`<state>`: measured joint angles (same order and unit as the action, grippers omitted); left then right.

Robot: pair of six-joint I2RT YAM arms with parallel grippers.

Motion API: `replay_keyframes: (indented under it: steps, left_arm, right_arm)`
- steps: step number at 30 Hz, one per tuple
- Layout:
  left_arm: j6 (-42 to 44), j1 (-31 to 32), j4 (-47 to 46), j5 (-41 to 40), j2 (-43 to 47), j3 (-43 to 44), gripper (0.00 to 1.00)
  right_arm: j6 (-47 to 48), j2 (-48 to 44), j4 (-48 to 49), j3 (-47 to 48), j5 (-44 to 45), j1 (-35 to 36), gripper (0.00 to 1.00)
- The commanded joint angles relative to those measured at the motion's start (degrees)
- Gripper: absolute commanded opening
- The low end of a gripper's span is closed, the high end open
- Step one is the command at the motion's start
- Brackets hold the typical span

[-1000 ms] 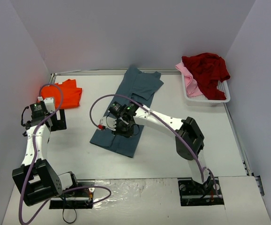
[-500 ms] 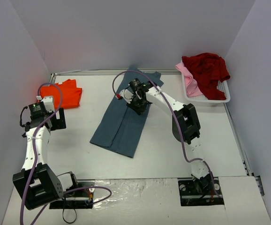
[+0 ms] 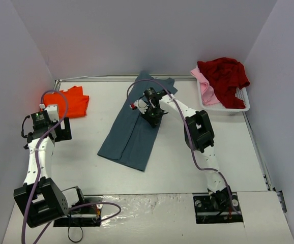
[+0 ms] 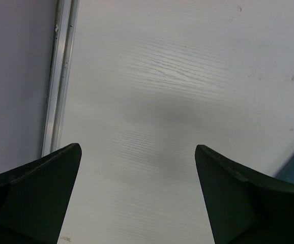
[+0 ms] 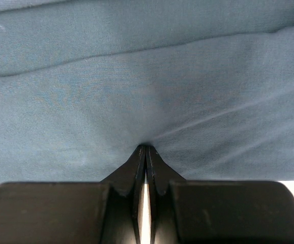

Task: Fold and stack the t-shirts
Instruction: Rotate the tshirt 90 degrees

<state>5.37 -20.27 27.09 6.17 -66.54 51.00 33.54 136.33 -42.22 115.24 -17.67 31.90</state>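
Observation:
The slate blue-grey t-shirt [image 3: 129, 137] lies folded into a long strip in the middle of the table. My right gripper [image 3: 153, 116] is shut, and its tips [image 5: 146, 148] press down on the middle part of that shirt [image 5: 137, 76]. Creases fan out from the tips, and no cloth shows between the fingers. The orange t-shirt [image 3: 74, 101] lies folded at the far left. My left gripper [image 3: 59, 131] hangs just in front of it over bare table, open [image 4: 137, 147] and holding nothing. The dark red t-shirt [image 3: 223, 76] and the pale pink t-shirt [image 3: 208, 90] lie heaped in the basket.
The white plastic basket [image 3: 228, 108] stands at the far right corner. A metal rail [image 4: 60, 76] runs along the table's left edge next to the wall. Walls close in the table on three sides.
My right gripper, shut all along, has moved from the lower part of the blue-grey shirt up to about its middle. The shirt's upper right part lies as wide as before. The left arm has not moved.

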Motion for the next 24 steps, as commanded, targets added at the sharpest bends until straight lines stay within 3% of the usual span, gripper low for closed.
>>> replay_keyframes:
  steps: [1, 24]
  left_arm:
    - [-0.5, -0.3, -0.5, 0.8, 0.1, 1.8, 0.94]
    - [-0.3, 0.0, 0.4, 3.1, -2.4, 2.7, 0.94]
  right_arm:
    - [0.6, 3.9, -2.3, -0.1, 0.2, -1.0, 0.0]
    - [-5.9, 17.5, -2.3, 19.5, 14.9, -7.3, 0.0]
